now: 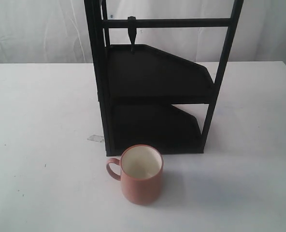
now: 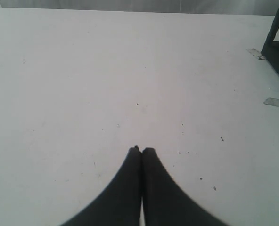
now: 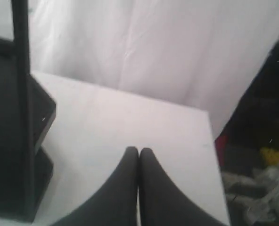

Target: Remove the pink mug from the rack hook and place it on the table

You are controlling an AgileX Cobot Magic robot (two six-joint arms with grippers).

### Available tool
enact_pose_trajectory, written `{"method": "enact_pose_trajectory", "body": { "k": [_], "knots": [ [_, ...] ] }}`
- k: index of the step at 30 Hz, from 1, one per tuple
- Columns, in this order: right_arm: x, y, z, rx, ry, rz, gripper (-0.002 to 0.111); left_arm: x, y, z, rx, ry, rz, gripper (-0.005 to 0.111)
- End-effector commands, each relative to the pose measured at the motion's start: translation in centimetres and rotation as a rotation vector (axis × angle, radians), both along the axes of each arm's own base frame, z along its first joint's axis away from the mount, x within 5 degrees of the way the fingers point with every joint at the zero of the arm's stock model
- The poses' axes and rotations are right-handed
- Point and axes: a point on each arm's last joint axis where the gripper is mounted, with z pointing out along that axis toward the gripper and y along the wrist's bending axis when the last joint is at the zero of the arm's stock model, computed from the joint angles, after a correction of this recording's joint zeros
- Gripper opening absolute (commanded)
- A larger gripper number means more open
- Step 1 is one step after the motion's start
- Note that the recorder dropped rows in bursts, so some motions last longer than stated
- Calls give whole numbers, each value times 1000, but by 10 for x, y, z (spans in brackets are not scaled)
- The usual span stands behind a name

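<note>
Standing upright on the broad flat white tabletop (image 1: 41,121), the salmon-pink cylindrical ceramic mug (image 1: 141,181) was seen just in front of the base of the tall black frame rack (image 1: 104,96); whether mug and base touched could not be told. Its loop handle (image 1: 113,169) was turned toward the left of the exterior view, and its cream-white inside was shown from above. The small black peg-like hook (image 1: 132,31) was found on the rack's top horizontal crossbar (image 1: 181,22), well above the mug and apart from it. Two dark shelves (image 1: 157,72) were set below that bar, one over the other. A bit of clear tape (image 1: 95,138) was stuck to the tabletop beside the rack's left post.

The left gripper (image 2: 142,149) was held over speckled bare tabletop, its dark jaws pressed together with nothing between them. The right gripper (image 3: 139,149) was likewise closed on nothing, placed beside the rack's outer side, with a creased white cloth backdrop (image 3: 153,47) beyond the table edge.
</note>
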Motion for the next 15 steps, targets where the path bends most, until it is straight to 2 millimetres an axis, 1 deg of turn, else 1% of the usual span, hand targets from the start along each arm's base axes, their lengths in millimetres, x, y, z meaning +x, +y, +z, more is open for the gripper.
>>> {"method": "enact_pose_trajectory", "body": {
  "k": [1, 5, 6, 10, 12, 15],
  "knots": [
    [-51, 0, 20, -29, -235, -43, 0, 0, 0, -1, -8, 1, 5, 0],
    [-90, 4, 29, -18, -404, -41, 0, 0, 0, -1, -8, 1, 5, 0],
    [-95, 4, 28, -17, -443, -46, 0, 0, 0, -1, -8, 1, 5, 0],
    [-97, 6, 16, 78, -471, -21, 0, 0, 0, -1, -8, 1, 5, 0],
    [-91, 4, 2, 78, -483, -42, 0, 0, 0, -1, -8, 1, 5, 0],
    [-83, -3, -16, 58, -578, -109, 0, 0, 0, -1, -8, 1, 5, 0]
  ]
}}
